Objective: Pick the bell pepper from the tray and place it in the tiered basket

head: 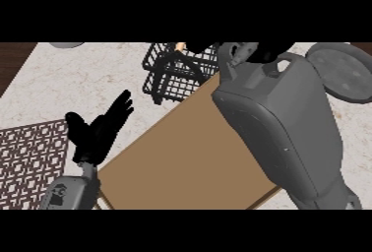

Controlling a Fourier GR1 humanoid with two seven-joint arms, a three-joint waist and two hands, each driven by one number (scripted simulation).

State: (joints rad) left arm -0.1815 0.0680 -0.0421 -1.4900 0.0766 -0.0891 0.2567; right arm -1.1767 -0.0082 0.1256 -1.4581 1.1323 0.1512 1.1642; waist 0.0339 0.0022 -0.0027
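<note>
The right arm (283, 133) was fat, smooth and grey. The left hand (98, 133) was black, with long thin fingers (122, 106).

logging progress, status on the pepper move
left hand open, idle beside the mat. right hand over the basket, grip hidden. no pepper seen on tray; orange sliver at basket's top, maybe it.
</note>
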